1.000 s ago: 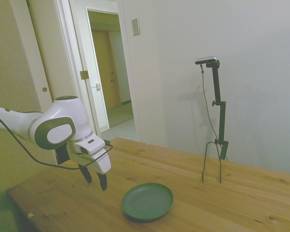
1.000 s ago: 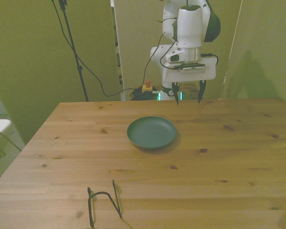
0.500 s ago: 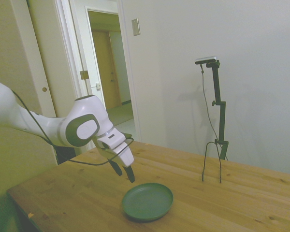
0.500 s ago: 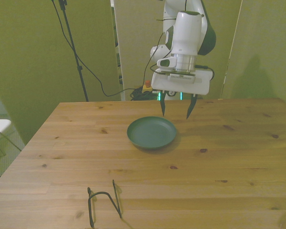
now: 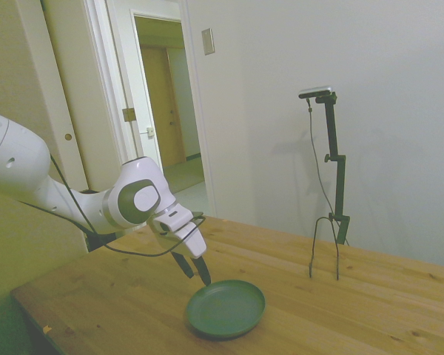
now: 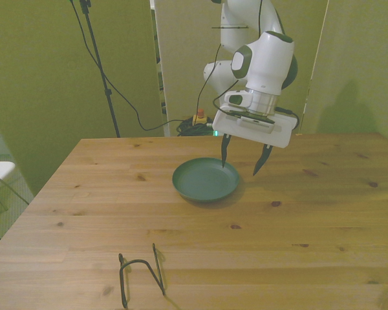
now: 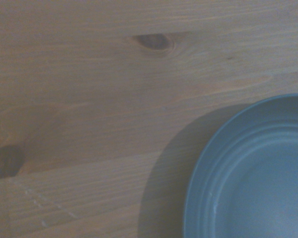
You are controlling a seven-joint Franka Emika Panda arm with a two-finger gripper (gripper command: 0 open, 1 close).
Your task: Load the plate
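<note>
The plate [image 6: 205,180] is round, shallow and dull green, lying flat and empty on the wooden table near its middle; it also shows in the side view as the plate [image 5: 226,308]. My gripper [image 6: 243,164] hangs open just above the plate's rim on the front view's right, tilted, with one fingertip over the rim and the other beyond it over bare wood. From the side, the gripper [image 5: 194,271] sits low over the plate's far-left edge. Part of the plate [image 7: 248,173] fills a corner of the wrist view, beside bare table wood.
A small black bent-wire rack [image 6: 140,276] stands near the table's front edge in the front view. The wooden table [image 6: 310,219] stretches wide around the plate. Behind the table in the side view is a white wall and an open doorway [image 5: 166,118].
The gripper has come down and forward from behind the plate to just over its rim, tilting as it moved. It stayed open. The plate has not moved.
</note>
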